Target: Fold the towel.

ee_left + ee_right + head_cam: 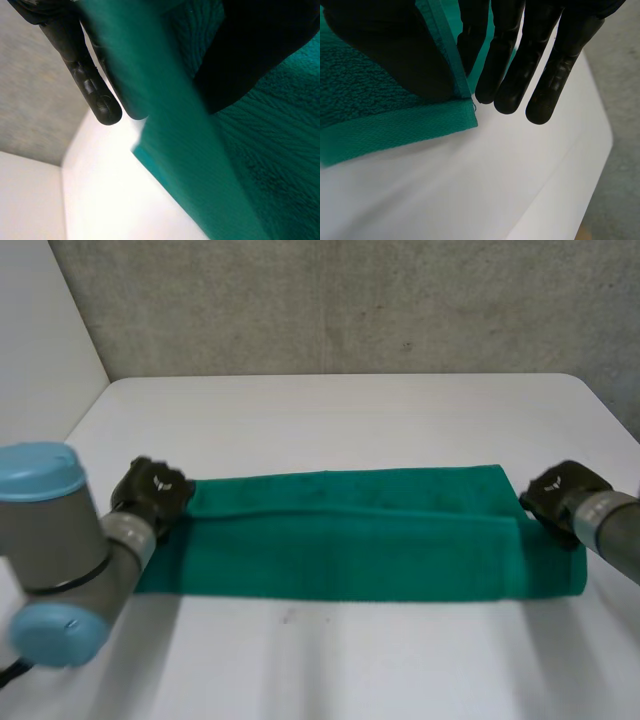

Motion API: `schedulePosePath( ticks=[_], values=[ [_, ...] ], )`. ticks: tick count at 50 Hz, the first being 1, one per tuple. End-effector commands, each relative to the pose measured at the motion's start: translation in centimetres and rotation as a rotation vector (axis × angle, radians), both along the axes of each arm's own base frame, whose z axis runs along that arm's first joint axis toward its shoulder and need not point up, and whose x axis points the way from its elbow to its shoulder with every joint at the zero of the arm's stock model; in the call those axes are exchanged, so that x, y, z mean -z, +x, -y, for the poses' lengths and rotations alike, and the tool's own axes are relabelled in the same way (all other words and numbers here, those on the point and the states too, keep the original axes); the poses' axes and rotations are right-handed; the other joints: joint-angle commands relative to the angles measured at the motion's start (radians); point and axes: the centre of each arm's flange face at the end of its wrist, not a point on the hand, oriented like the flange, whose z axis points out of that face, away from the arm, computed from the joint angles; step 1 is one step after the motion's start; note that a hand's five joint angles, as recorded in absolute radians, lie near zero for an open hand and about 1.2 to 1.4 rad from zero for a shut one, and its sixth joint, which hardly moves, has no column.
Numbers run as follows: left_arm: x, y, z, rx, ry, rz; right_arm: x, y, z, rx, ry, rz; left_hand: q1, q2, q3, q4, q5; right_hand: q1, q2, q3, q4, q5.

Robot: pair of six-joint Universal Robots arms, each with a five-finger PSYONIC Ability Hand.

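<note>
Straight fingers of the left hand and its thumb pinched a raised hem of the green towel between them, at the far corner of one short end. The right hand nipped the far corner of the other short end the same way, thumb on the pile side and straight fingers behind the hem, tips close over the white table. Out from the two hands the towel lay flat as a long band, apparently already doubled lengthwise, with a ridge running between them.

Both grips looked shallow, so the thin hem could slide out from under a thumb if the hands lifted fast or pulled apart. One hand leading the other would probably skew the next fold. A pinch that caught only the top layer could let the layers part.

How many layers each hand held could not be made out. The left thumb was only a dark blur beside the cloth, and the left arm covered part of the towel's near corner on that side
</note>
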Motion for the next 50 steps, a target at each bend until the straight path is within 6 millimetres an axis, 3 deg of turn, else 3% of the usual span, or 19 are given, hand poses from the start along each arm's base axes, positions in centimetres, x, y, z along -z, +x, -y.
schedulePosePath(
  ticks=[1, 9, 15, 20, 21, 23, 25, 28, 33, 34, 40, 46, 50],
  values=[
    [2.6, -2.6, 6.5, -0.011, -0.128, -0.041, 1.1, 2.7, 4.9, 0.007, -0.177, 0.109, 0.248, 0.198, 0.201, 0.199, 0.254, 0.417, 0.221, 0.212, 0.203, 0.225],
    [3.8, -3.9, 10.4, -0.026, -0.187, -0.056, 2.1, 4.4, 9.3, 0.016, -0.305, 0.149, 0.248, 0.198, 0.201, 0.199, 0.254, 0.417, 0.221, 0.212, 0.203, 0.225],
    [5.4, -4.4, 11.9, -0.019, -0.192, -0.049, 3.4, 6.5, 10.5, -0.026, -0.329, 0.160, 0.248, 0.198, 0.201, 0.199, 0.254, 0.417, 0.221, 0.212, 0.203, 0.225],
    [5.7, -4.8, 12.2, -0.002, -0.208, -0.055, 4.2, 7.0, 11.9, -0.016, -0.364, 0.169, 0.248, 0.198, 0.201, 0.199, 0.254, 0.404, 0.208, 0.199, 0.190, 0.211],
    [5.6, -4.9, 12.3, 0.006, -0.229, -0.063, 4.6, 7.1, 12.0, -0.009, -0.361, 0.166, -0.161, -0.212, -0.208, -0.210, -0.155, -0.396, -0.592, -0.600, -0.609, -0.588],
    [5.5, -5.1, 12.4, 0.021, -0.262, -0.075, 4.6, 7.1, 12.0, 0.011, -0.366, 0.162, -0.790, -0.840, -0.837, -0.839, -0.784, -0.795, -0.991, -1.000, -1.009, -0.988],
    [5.2, -5.3, 12.4, 0.031, -0.290, -0.080, 4.7, 6.9, 12.1, 0.036, -0.363, 0.165, -0.966, -1.017, -1.013, -1.015, -0.960, -0.804, -1.000, -1.009, -1.018, -0.997],
    [4.8, -5.5, 12.3, 0.030, -0.308, -0.073, 4.5, 6.5, 12.1, 0.083, -0.355, 0.204, -0.970, -1.020, -1.017, -1.019, -0.964, -0.804, -1.000, -1.009, -1.018, -0.997],
    [2.6, -5.7, 11.4, 0.028, -0.340, -0.073, -0.7, 5.6, 11.5, 0.137, -0.408, 0.371, -0.970, -1.020, -1.017, -1.019, -0.964, -0.804, -1.000, -1.009, -1.018, -0.997],
    [2.3, -5.6, 11.2, 0.024, -0.341, -0.073, -2.8, 5.4, 10.8, 0.139, -0.430, 0.432, -0.970, -1.020, -1.017, -1.019, -0.964, -0.804, -1.000, -1.009, -1.018, -0.997],
    [0.3, -4.5, 9.5, -0.019, -0.340, -0.075, -7.3, 5.4, 7.5, 0.024, -0.404, 0.581, -0.967, -1.017, -1.014, -1.016, -0.961, -0.804, -1.000, -1.009, -1.018, -0.997],
    [-1.6, -3.0, 5.8, -0.035, -0.299, -0.142, -7.1, 2.3, 5.1, 0.024, -0.291, 0.578, -0.970, -1.020, -1.017, -1.019, -0.964, -0.804, -1.000, -1.009, -1.018, -0.997],
    [-2.0, -2.4, 4.0, -0.048, -0.260, -0.217, -4.6, 1.0, 3.2, 0.073, -0.136, 0.566, -0.967, -1.017, -1.014, -1.016, -0.961, -0.703, -0.899, -0.908, -0.917, -0.896]
  ],
)
